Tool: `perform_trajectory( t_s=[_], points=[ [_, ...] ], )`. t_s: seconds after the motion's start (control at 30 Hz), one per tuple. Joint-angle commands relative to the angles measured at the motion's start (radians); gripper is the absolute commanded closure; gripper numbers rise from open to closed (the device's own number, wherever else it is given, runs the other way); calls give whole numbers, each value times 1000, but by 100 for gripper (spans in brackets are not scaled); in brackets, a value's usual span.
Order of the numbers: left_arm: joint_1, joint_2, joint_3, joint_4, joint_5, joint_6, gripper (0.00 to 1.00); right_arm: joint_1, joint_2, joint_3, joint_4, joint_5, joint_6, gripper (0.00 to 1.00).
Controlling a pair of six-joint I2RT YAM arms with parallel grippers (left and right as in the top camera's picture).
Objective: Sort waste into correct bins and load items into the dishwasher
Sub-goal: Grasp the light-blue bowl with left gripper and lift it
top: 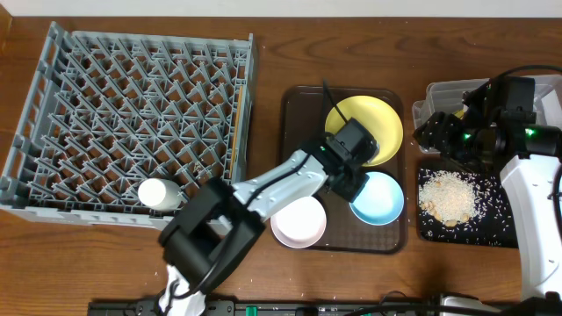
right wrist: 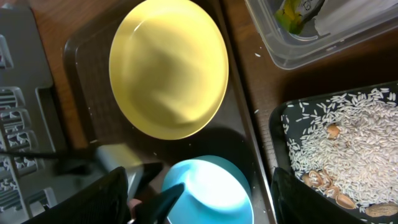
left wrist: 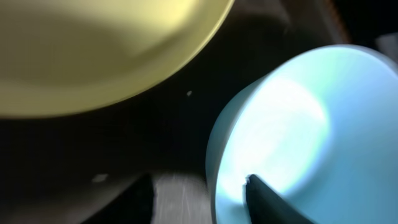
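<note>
Left gripper straddles the small light blue bowl's rim, jaws unclamped, one finger inside. Beside the bowl, bare dark brown tray separates the round yellow plate's edge.

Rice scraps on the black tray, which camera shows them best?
The right wrist view: the rice scraps lie on the black tray close up, single grains and brownish bits distinct. Overhead shows only a pale heap with scattered specks. The left wrist view misses them, showing the yellow plate and light blue bowl.
</note>
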Motion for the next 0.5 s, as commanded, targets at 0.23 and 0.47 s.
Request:
perform_trajectory(
  t_s=[0.23,0.47],
  points=[
    [7,2,44,-41,-18,3,92,-3,2,8,-6,7,1,28],
    [125,-183,114,-244,-303,2,92,-3,2,8,-6,7,1,28]
  ],
)
